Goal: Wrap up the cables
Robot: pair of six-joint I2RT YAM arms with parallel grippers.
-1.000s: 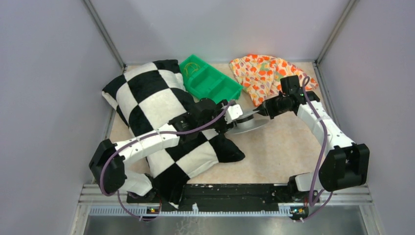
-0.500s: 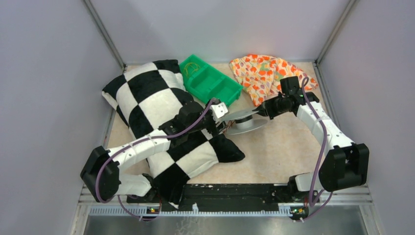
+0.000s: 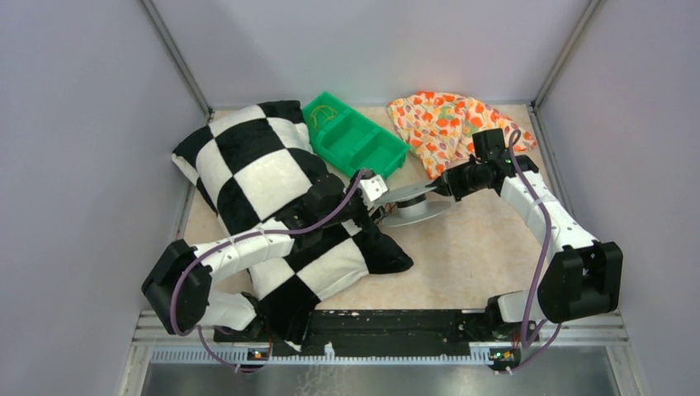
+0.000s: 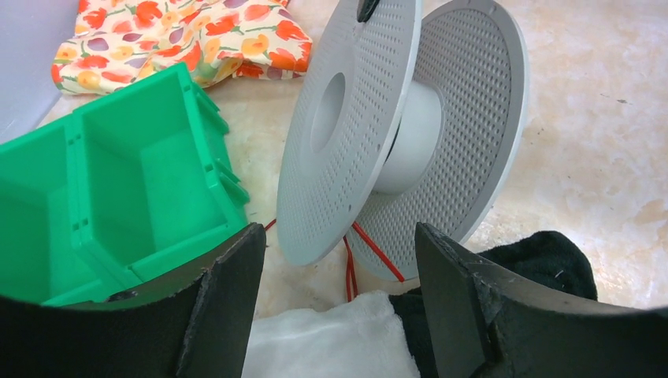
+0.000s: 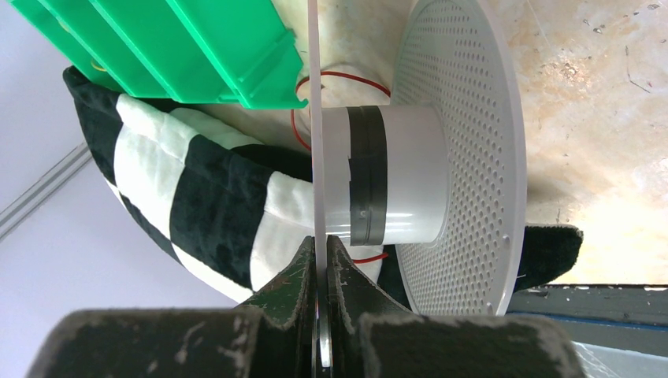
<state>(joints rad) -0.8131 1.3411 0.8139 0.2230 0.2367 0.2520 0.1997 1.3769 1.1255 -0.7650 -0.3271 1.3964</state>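
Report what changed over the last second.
The left end effector drew back leftward from the spool, over the pillow, jaws open, holding nothing. The right end effector stayed shut on the spool's flange; spool, green bin and floral cloth did not move.

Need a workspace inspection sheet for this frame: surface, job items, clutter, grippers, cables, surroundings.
Surface: beige table, mottled, no spills seen.
Job's things: grey perforated spool tilted on edge; loose red wire trailing beneath it, none seen wound on the hub.
Clutter: checkered pillow, green bin, floral cloth.
Grippers: left gripper open, facing the spool; right gripper shut on the spool's flange.
Cables: purple hoses along both arms, no snag seen.
Surroundings: grey enclosure walls, metal frame.
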